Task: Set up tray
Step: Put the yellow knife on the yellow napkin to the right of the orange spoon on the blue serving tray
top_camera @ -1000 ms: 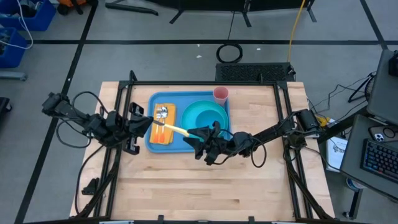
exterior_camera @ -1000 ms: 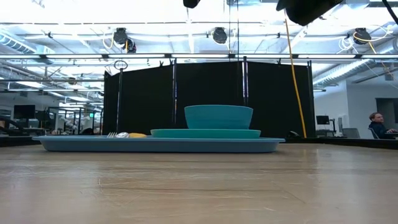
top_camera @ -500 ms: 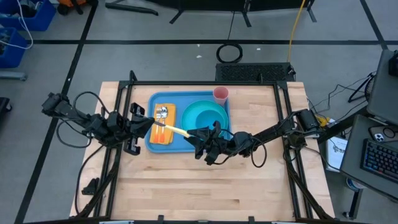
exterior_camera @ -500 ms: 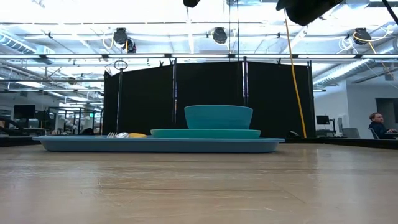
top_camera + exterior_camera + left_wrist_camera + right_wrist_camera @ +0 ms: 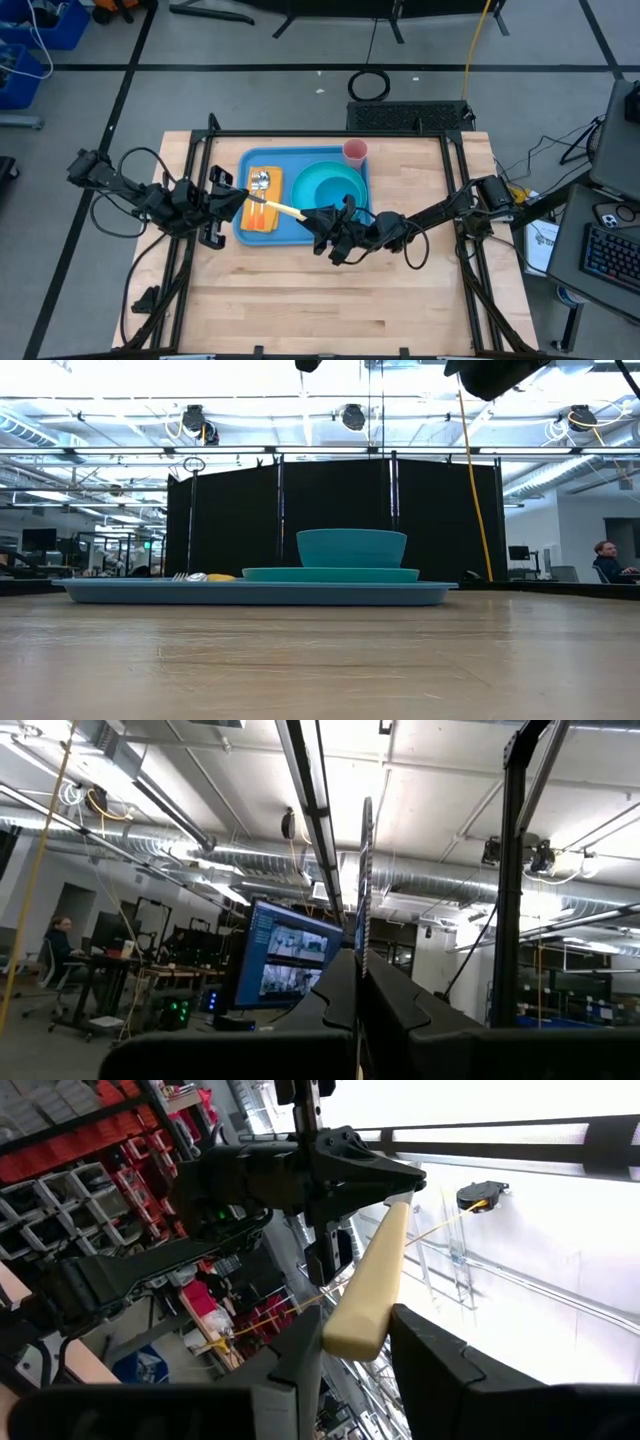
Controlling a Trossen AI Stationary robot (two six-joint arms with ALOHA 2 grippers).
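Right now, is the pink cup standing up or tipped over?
Standing up. From above, the pink cup shows its round open mouth, at the far right corner of the tray.

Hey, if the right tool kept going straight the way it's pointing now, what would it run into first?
Probably the left tool. The right tool has the near end of a cream-coloured handle between its fingers, and the left tool grips the metal blade beyond it, directly ahead. Depth is hard to judge.

No legible text, label, brand, number or sign is showing in any view. The monitor [image 5: 285, 960] seen in the left wrist view is displaying screen content, but nothing on it is reading as characters. The tray [image 5: 262, 226] is bearing no visible marking.
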